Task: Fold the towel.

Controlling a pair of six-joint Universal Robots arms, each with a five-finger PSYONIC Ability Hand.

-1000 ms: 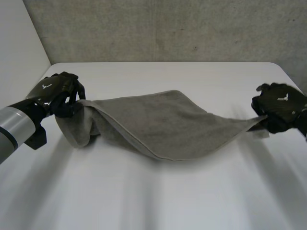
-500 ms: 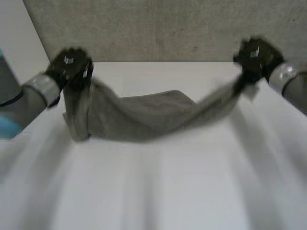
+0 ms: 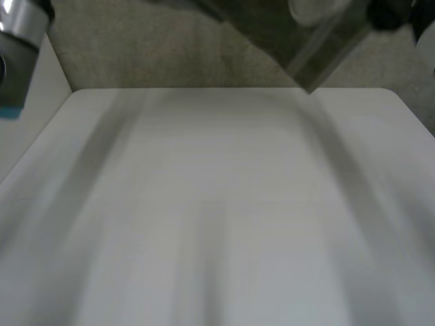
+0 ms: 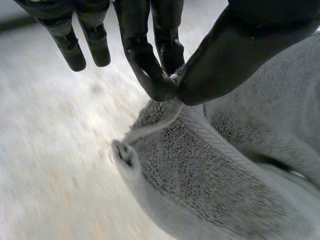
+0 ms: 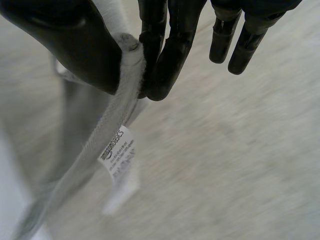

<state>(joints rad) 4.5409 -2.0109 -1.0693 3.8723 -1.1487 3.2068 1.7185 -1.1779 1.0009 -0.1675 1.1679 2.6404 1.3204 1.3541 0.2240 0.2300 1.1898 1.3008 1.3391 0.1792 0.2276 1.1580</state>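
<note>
White worktop (image 3: 217,204), grey wall behind. Towel (image 3: 279,30): held up over the far edge, blurred, mostly cut off. Left hand (image 4: 240,45): pinching a towel corner. Right hand (image 5: 75,45): pinching the hem by the label (image 5: 118,150).

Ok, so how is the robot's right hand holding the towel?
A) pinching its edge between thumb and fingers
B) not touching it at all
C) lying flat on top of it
A: in the right wrist view the right hand squeezes the hemmed edge of the towel between its thumb and fingers, and a white label hangs from that edge just past the pinch.
</note>
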